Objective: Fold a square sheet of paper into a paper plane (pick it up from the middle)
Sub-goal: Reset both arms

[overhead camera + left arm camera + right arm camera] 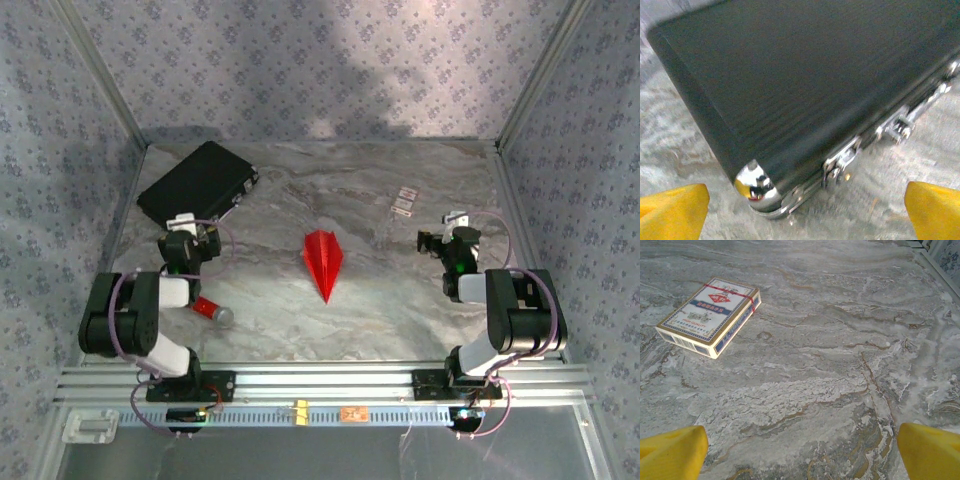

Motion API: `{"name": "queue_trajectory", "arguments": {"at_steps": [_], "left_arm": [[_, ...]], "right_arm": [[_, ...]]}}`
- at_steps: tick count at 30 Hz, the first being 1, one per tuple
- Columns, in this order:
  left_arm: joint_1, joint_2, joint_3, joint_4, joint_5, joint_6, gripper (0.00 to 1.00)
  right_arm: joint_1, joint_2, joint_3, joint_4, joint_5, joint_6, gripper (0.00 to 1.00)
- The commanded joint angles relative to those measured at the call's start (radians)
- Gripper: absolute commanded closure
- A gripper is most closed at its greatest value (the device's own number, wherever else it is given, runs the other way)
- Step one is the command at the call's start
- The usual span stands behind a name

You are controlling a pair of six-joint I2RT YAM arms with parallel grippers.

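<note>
**A:** Where is the paper plane?

**B:** Flat on the bench, about the middle, between the two arms and well apart from both. It is a slim red dart with a centre crease. The sharp tip points to the near edge and the wider end to the far side.

**A:** And the left tool?

**B:** Its jaws stand wide apart. In the left wrist view the two yellow pads sit at the bottom corners with bare bench between them. It hangs at the left of the bench, just near of the black case. It faces the case's near corner, where a chrome cap and latches show. I cannot tell how high it hangs above the bench.

**A:** The case itself?

**B:** Shut, lying at an angle in the far left of the bench.

**A:** The right tool?

**B:** Apart as well. Its yellow pads are spread to the bottom corners of the right wrist view, over grey marbled bench. It sits at the right side, to the right of the plane and clear of it.

**A:** Anything ahead of it?

**B:** A box of playing cards lies flat, farther out and to its left. From above the box is far and right of the plane.

**A:** Anything else?

**B:** A small red cylinder with a grey end lies on the bench near left, just beside the left arm.
</note>
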Motion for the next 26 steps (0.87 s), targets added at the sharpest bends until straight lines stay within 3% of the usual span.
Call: {"name": "queue_trajectory", "arguments": {"at_steps": [1,2,26], "left_arm": [[0.014,0.011,0.027,0.093,0.096,0.009,0.00],[0.014,-0.009,0.043,0.023,0.098,0.008,0.00],[-0.009,-0.001,0.049,0.032,0.068,0.027,0.00]], "right_arm": [[-0.006,-0.001,0.015,0.023,-0.014,0.007,0.01],[-0.006,-0.001,0.016,0.023,-0.013,0.007,0.01],[-0.006,0.000,0.017,0.021,-0.014,0.007,0.01]]}}
